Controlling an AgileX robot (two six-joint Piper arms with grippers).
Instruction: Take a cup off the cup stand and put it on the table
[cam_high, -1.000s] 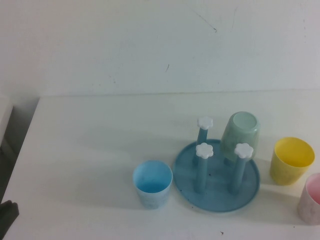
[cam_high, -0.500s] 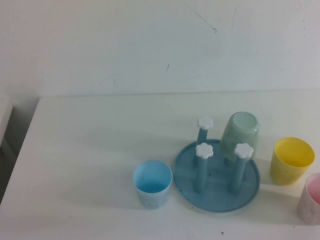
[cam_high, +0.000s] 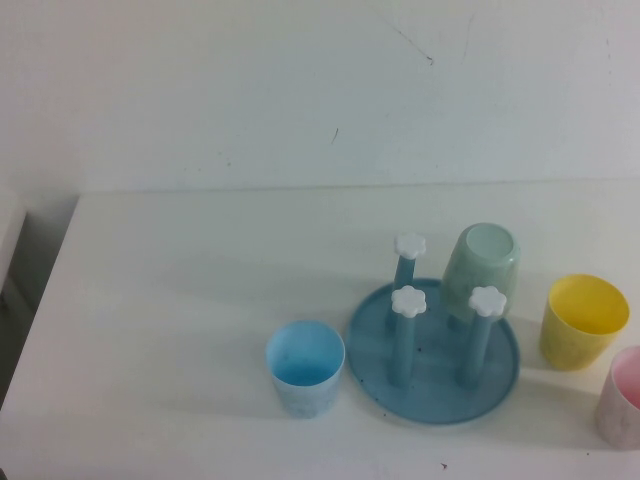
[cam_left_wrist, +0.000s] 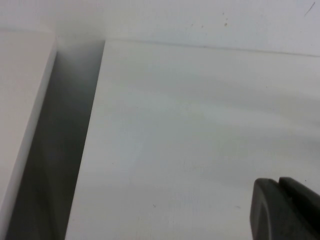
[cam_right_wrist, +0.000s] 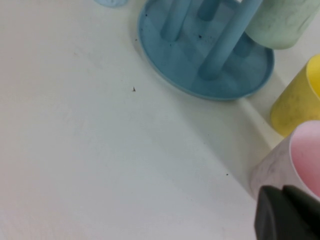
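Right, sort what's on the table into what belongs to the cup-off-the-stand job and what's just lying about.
Part of the job:
- cup, upright on the table beside the stand
- cup stand
- left gripper, over bare table near its edge
- right gripper, near the pink cup

Lying about:
- pale green cup, upturned on a peg
- yellow cup
- pink cup

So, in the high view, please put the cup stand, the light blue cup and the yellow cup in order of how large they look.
1. The cup stand, clearly the widest.
2 and 3. The yellow cup and the light blue cup look about alike; I would not rank them.

Neither end effector appears in this view; each wrist view shows only a dark corner, left and right.
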